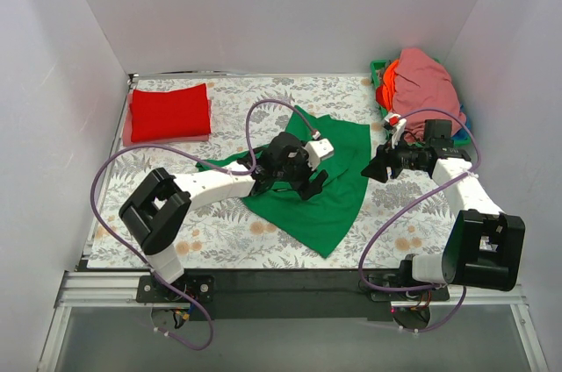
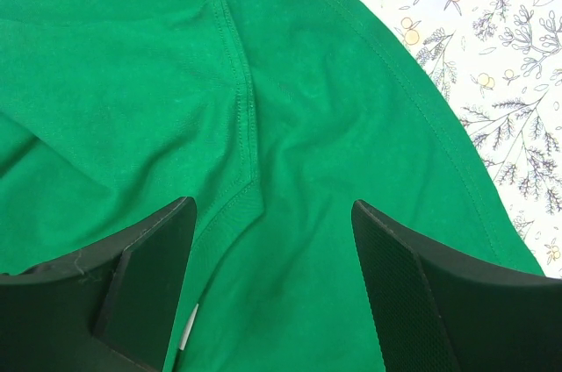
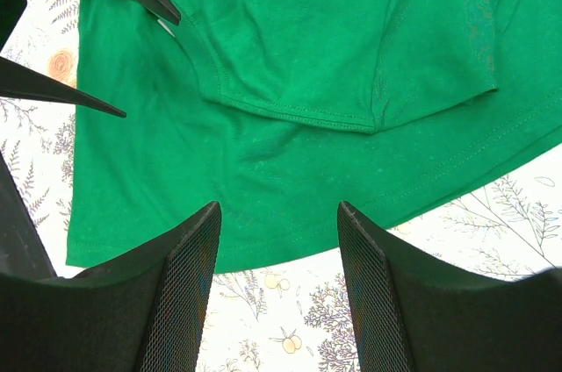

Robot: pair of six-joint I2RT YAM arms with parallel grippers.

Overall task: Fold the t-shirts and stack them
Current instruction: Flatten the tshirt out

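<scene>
The green t-shirt (image 1: 338, 196) lies rumpled and skewed in the middle of the tabletop (image 1: 228, 232), one corner trailing toward the near edge. It looks like the shirt in work. The left gripper (image 1: 309, 183) hovers low over its middle. In the left wrist view its fingers (image 2: 149, 275) stand wide apart with nothing between them, straddling a stitched seam (image 2: 241, 109), likely picked as a firm line to pinch. The right gripper (image 1: 373, 166) sits at the shirt's right edge. Its fingers (image 3: 184, 293) are also spread and empty, framing the hem (image 3: 263, 253) where cloth meets the table, a good spot for getting under the fabric.

With one arm at the middle and one at the edge, the pair seems set to grasp and pull the shirt flat before folding it.

The red t-shirt (image 1: 171, 113) rests folded in the far left corner, with a pale pink layer (image 1: 128, 131) showing under it; that appears to be the stack. The pink (image 1: 426, 82) and orange (image 1: 387, 82) shirts are heaped in the basket (image 1: 378, 65) at the far right corner, apparently waiting.
</scene>
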